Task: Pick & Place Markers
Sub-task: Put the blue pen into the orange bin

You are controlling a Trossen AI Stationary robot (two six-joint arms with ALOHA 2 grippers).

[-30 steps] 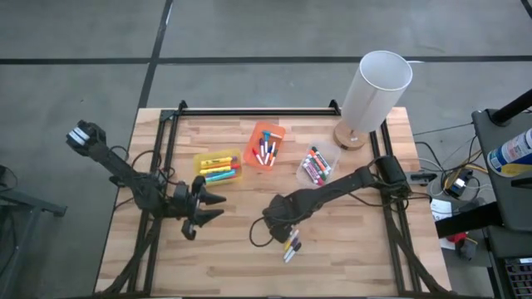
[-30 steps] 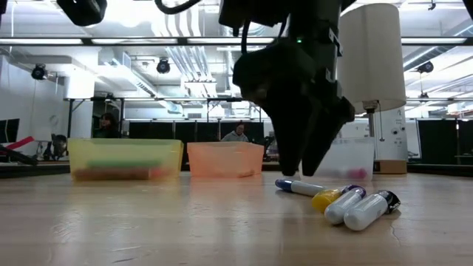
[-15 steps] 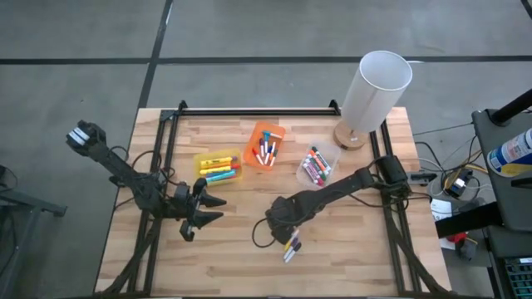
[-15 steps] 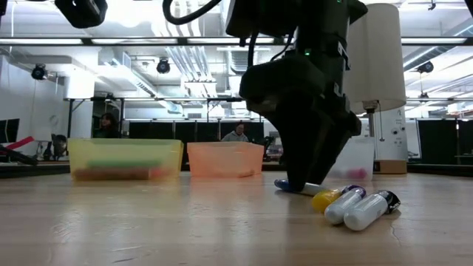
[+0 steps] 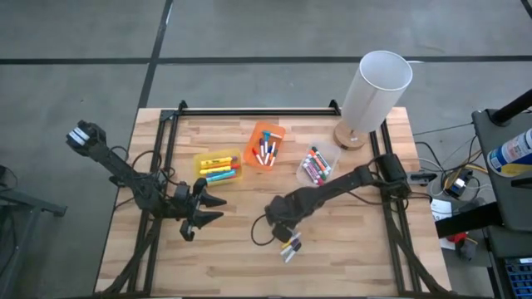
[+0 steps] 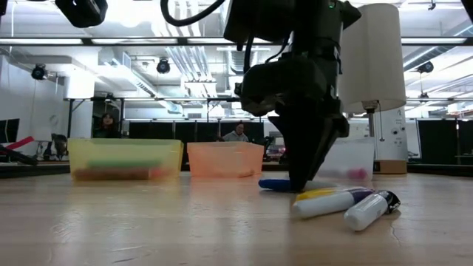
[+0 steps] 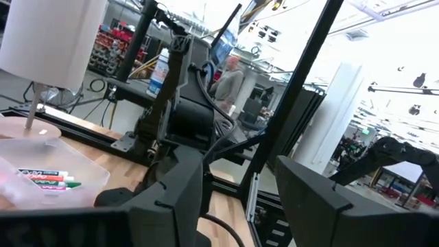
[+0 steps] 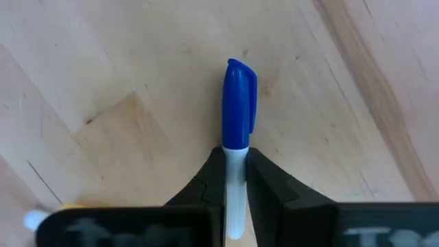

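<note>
My right gripper is down at the table's near middle, shut on a white marker with a blue cap. The same marker shows in the low view. Three more markers lie on the wood right beside it: a yellow one, a white one with a purple cap and a white one with a black cap. They also show in the high view. My left gripper waits open and empty at the table's left, its fingers also showing in the left wrist view. My right gripper pinches the marker's white barrel, just behind the blue cap, between its two fingers. The fingers point down from above and lie across the marker. The marker lies level, its cap sticking out past the fingers; whether it is clear of the wood I cannot tell.
A yellow bin, an orange bin and a clear bin, each with markers inside, stand in a row across the table's far half. A white lamp shade on a wooden foot stands at the far right corner.
My right gripper has come down onto the blue-capped marker and shut on its barrel. The blue-capped marker has shifted a little toward the table's left. The yellow marker and the purple-capped one beside it have turned about on the wood.
</note>
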